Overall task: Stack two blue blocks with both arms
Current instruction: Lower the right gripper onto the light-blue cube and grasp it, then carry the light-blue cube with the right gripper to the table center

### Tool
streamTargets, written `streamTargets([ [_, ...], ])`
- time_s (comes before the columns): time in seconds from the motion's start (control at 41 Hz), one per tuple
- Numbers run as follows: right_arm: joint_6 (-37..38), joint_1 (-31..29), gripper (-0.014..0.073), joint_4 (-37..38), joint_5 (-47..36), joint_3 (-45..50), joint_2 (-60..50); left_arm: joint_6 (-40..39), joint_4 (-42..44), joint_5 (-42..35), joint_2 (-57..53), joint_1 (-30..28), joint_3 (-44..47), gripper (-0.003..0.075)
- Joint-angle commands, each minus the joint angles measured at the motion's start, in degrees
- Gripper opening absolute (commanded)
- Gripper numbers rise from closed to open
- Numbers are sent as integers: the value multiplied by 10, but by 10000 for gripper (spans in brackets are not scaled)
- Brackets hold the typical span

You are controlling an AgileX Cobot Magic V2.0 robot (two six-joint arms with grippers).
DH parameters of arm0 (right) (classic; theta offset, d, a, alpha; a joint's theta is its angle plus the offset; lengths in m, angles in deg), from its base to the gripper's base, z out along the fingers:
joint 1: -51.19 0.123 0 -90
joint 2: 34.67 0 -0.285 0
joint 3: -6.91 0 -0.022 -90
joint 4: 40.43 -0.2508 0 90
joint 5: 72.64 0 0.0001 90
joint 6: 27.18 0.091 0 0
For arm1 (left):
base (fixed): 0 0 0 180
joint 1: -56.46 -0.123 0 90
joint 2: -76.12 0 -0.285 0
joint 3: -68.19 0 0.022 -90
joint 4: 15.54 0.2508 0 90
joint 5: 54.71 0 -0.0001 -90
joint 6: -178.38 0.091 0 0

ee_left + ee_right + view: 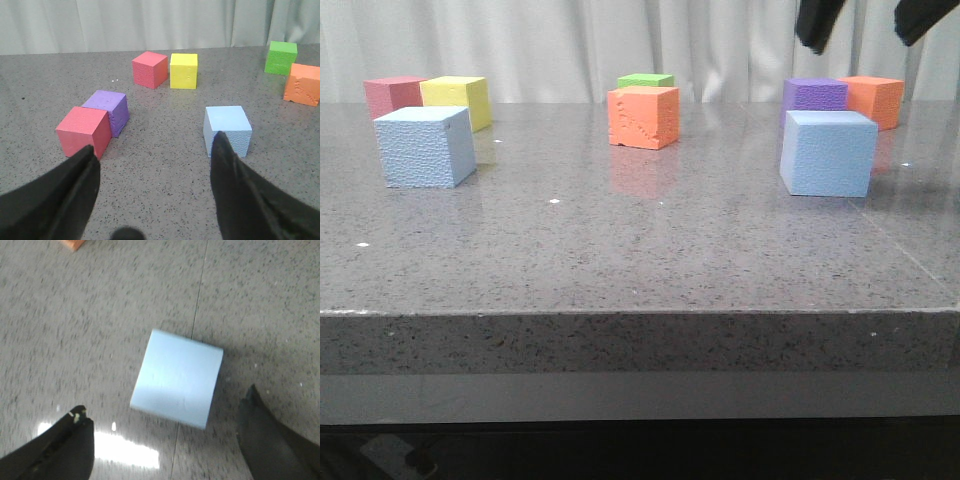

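Observation:
Two pale blue blocks stand on the grey table: one at the left (425, 147), one at the right (828, 152). My right gripper (870, 20) hangs open high above the right block, which lies flat below the open fingers in the right wrist view (177, 377); that gripper (165, 401) is empty. My left gripper (154, 141) is open and empty, out of the front view. The left blue block (227, 129) sits on the table just beyond one fingertip (220, 145), apart from it.
A pink cube (392, 95) and a yellow cube (458, 98) stand behind the left block. Orange (643, 116) and green (646, 80) cubes stand mid-table. Purple (814, 95) and orange (875, 98) cubes stand behind the right block. A red cube (84, 131) and a purple cube (107, 111) lie beside the left gripper.

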Motion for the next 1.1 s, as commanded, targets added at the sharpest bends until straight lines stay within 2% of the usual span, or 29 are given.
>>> streamTargets([
  [0.0, 27, 1, 593, 19, -20, -52, 12, -1, 1, -40, 6, -1, -16, 473],
  [0.171, 31, -2, 593, 25, -18, -86, 58, -1, 1, -40, 6, -1, -16, 473],
  [0.39, 70, -12, 593, 41, -8, -86, 109, -1, 1, -40, 6, -1, -16, 473],
  [0.634, 73, -12, 590, 36, 13, -86, 144, -1, 1, -40, 6, -1, -16, 473],
  [0.707, 73, -12, 540, 35, 21, -86, 146, -1, 1, -40, 6, -1, -16, 473],
  [0.78, 73, -12, 435, 31, 21, -86, 144, -1, 1, -40, 6, -1, -16, 473],
  [0.854, 73, -11, 365, 20, 23, -89, 139, -1, 1, -40, 6, -1, -16, 473],
  [1.073, 73, 35, 357, 13, 34, -107, 127, -1, 1, -40, 6, -1, -16, 473],
])
